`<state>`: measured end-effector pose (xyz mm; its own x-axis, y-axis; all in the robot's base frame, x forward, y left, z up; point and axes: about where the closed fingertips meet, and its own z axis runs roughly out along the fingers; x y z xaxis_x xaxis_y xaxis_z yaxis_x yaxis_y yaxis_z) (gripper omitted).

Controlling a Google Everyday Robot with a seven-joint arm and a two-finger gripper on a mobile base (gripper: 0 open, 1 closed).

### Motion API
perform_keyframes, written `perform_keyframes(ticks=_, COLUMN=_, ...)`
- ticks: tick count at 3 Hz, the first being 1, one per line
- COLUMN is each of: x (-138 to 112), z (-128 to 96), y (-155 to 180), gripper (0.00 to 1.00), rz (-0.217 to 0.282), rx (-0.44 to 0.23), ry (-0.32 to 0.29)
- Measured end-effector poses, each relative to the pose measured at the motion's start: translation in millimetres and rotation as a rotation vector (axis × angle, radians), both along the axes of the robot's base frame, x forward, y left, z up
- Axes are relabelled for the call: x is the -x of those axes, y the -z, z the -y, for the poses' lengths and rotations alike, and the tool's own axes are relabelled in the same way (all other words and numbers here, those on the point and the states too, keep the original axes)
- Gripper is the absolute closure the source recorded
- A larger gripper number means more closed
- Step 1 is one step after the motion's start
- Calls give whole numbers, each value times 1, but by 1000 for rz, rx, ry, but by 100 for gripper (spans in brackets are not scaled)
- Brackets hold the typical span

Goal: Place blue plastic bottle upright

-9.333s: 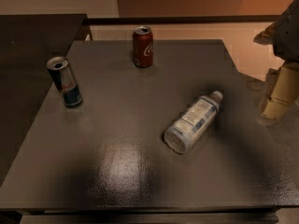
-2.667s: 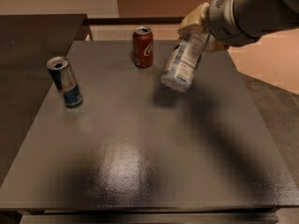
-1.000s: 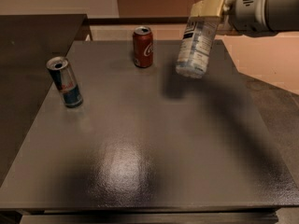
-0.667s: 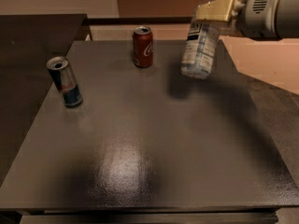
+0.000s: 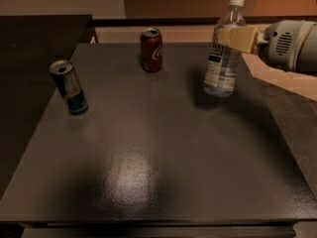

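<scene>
- Bottle (image 5: 221,68) where?
- Far right of the table (image 5: 148,182), standing up straight, cap on top. Pinched near its shoulder by the gripper (image 5: 237,36).
- Jaws wide or narrow?
- Squeezed in on the bottle, with one tan, blocky finger (image 5: 243,37) across the front. Reaching in from the right on a fat, round, grey arm (image 5: 292,43).
- Bottom on the table or up in the air?
- Can't tell. Very close to the top, with a dark shadow just to its left.
- Made of what?
- Clear, thin plastic. Round and tall, with a white cap and a white label with bluish print. See-through, but hard to say how much water inside.
- And the rest?
- Two metal cans, both upright and well apart. Red can (image 5: 151,49) at the back, left of the bottle, short and round. Blue can (image 5: 69,87) near the left edge, slim, dark blue and silver, with a silver rim on top. No way to see inside either one.
- Table like what?
- Dark and flat, a bit bumpy and shiny, with a pale glare near the front.
</scene>
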<state>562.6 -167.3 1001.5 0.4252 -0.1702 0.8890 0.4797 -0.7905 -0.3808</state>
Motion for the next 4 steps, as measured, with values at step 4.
perform_keyframes(ticks=4, x=19, z=5, y=26, gripper=100, rz=499, rx=368, ry=-33)
